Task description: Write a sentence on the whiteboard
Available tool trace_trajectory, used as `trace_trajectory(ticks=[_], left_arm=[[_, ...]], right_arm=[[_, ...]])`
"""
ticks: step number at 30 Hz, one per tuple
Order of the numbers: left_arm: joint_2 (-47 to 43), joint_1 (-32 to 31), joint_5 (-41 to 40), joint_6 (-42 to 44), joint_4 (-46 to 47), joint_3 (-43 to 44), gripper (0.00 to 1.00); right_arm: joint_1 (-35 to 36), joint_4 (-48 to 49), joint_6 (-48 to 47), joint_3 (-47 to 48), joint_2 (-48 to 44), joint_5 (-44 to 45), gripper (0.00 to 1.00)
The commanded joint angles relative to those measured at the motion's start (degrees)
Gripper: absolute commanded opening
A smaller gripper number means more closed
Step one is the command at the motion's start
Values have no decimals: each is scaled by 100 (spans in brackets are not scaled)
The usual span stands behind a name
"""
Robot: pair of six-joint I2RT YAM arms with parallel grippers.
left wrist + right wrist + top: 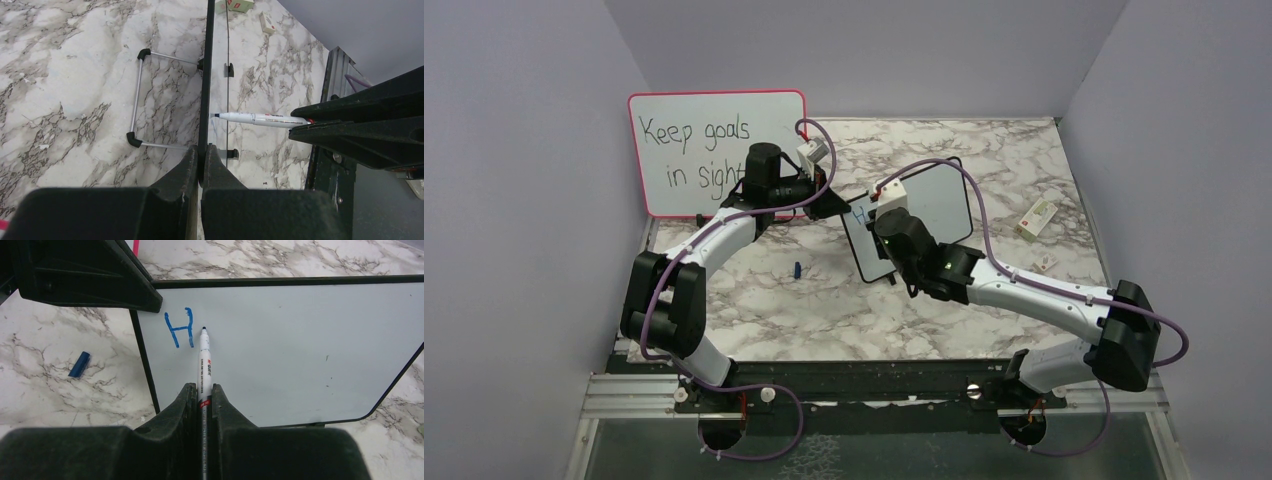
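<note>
Centre of the top view: whiteboard, flat white glossy face in a thin black frame with rounded corners, standing on the table of grey-veined marble pattern. A bent wire stand with black rubber tips sits behind it.

- Left gripper: black wedge-shaped fingers pinched tight on the board's frame edge, at the upper left in the right wrist view.
- Right gripper: clamped on a slim white marker with printed barrel, its dark tip against the board face.
- Sentence: a single blue capital H, upper left of the face, just left of the tip.
- Blue cap: small cylinder lying on the marble, left of the board.
- Pink-framed board: upper left, black handwriting.
</note>
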Motion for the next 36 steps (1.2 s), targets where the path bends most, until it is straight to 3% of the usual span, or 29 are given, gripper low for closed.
trace_trajectory(ticks=[1,20,36], left_arm=[[-1,25,132,273,-280,26,0],[-18,25,106,272,-273,26,0],[-11,24,106,271,-298,26,0]], right_arm=[[-56,234,-6,37,94,3,1],[-52,-20,11,-120,-69,-366,1],[-52,-402,63,-205,-116,-99,1]])
